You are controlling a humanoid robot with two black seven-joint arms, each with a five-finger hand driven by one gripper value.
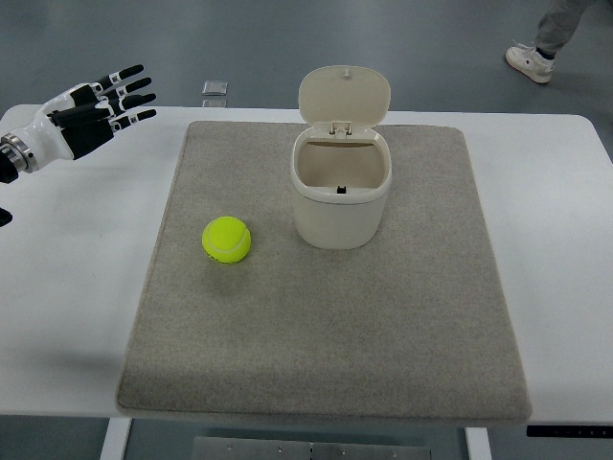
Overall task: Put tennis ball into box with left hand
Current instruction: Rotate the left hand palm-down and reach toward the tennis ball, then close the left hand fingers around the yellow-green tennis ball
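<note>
The left robot hand (96, 105) is held spread and empty above the tabletop (77, 268), well apart from the tennis ball (227, 240) resting beside the box (341, 192) (lid up, ready).

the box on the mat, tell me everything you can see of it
The box is a small cream bin, plastic by the look, with rounded walls narrowing toward the base. Its hinged lid stands open and upright at the far rim. Inside looks empty, with a small dark mark on the near rim. It stands upright on the grey mat; the tennis ball lies apart to its left. Nothing else touches it.
</note>
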